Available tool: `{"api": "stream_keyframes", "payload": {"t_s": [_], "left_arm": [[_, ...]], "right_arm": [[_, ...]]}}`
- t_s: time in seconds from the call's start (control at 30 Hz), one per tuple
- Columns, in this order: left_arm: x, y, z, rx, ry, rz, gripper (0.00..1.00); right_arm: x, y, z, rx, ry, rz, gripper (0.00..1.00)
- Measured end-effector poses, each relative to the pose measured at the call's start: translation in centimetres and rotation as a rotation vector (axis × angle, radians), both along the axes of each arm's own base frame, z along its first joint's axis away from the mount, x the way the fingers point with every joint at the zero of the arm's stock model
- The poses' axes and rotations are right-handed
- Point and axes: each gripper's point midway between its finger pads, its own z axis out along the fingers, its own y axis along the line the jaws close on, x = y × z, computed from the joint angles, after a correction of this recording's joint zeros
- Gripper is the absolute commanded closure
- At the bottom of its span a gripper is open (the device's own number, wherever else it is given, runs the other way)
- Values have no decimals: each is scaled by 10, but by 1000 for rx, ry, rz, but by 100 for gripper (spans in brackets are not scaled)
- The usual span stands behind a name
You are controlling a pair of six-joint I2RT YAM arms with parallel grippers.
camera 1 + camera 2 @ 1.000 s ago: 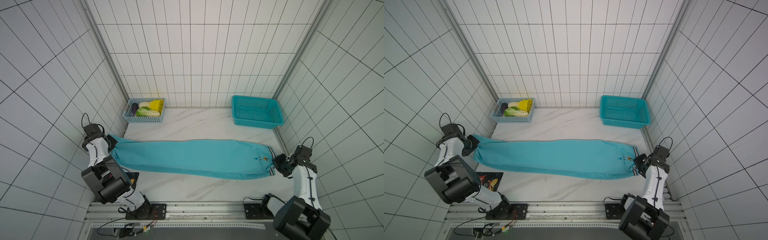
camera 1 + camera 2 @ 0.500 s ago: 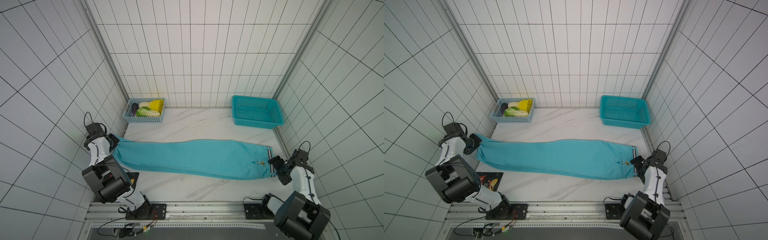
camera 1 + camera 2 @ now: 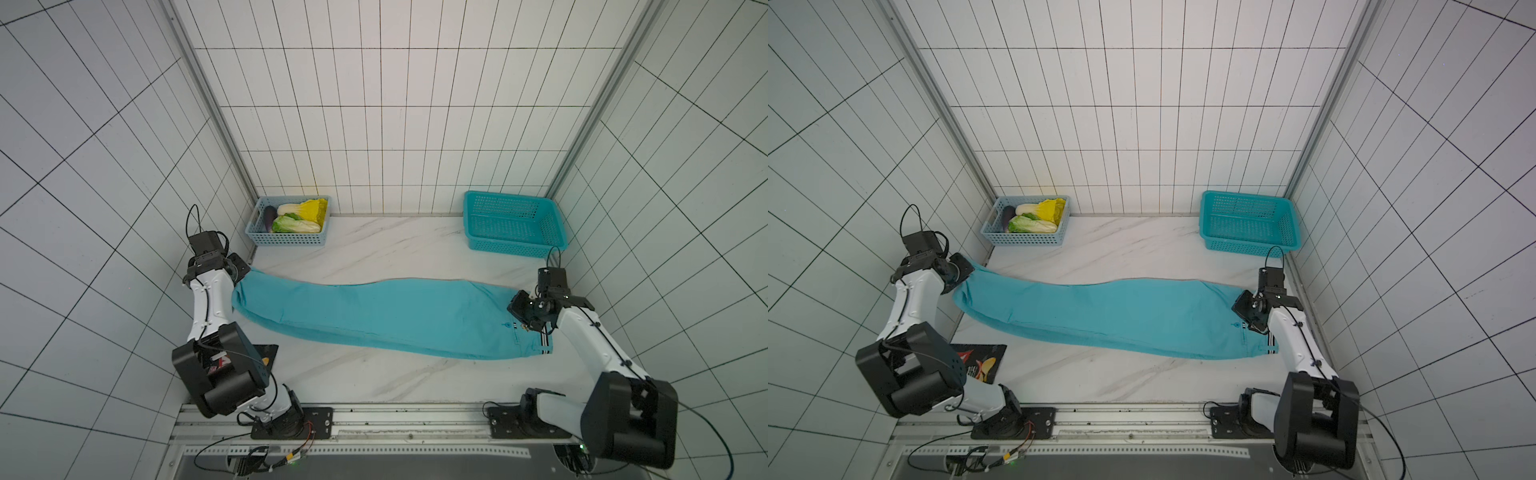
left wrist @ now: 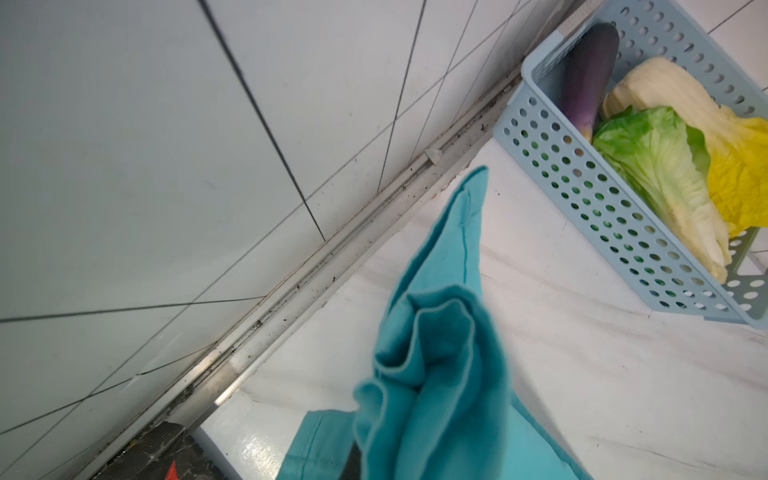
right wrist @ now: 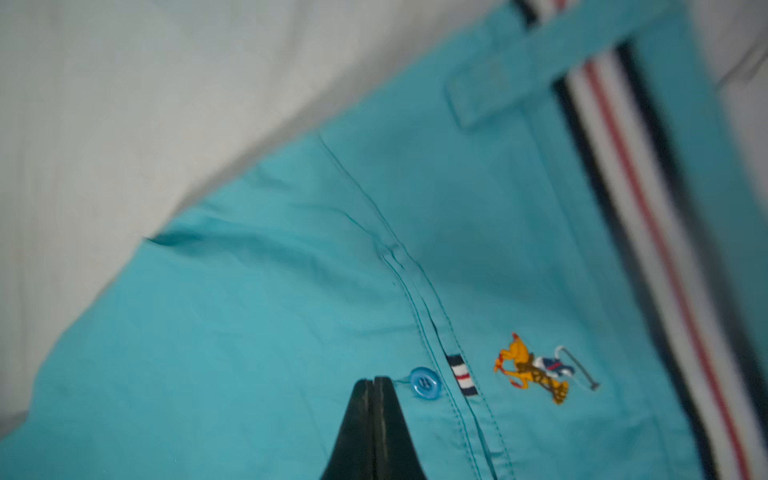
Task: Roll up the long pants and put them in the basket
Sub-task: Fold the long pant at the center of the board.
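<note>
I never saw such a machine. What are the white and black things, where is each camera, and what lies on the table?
They are two white-and-black robot arms, left and right, each with a gripper. Two pictures look down from above; two come from cameras on the wrists. The long teal-blue cloth pants lie across the white marble table. Behind stand a pale blue plastic basket of vegetables and a teal plastic mesh basket. The left gripper is shut on the pants' leg end. The right gripper is shut beside a blue button; whether it pinches cloth is unclear.
</note>
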Motion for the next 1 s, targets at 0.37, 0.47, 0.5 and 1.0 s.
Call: {"api": "stream_keyframes", "payload": {"t_s": [0.37, 0.47, 0.5, 1.0], "left_arm": [[25, -2, 42, 108, -74, -29, 100], [19, 16, 39, 123, -65, 19, 100], [18, 23, 36, 124, -57, 35, 100], [77, -122, 89, 200, -130, -318, 100]], "right_arm": [[59, 65, -37, -154, 72, 239, 100], [84, 99, -36, -190, 46, 309, 100], [93, 110, -36, -195, 38, 326, 100], [123, 168, -9, -88, -47, 355, 72]]}}
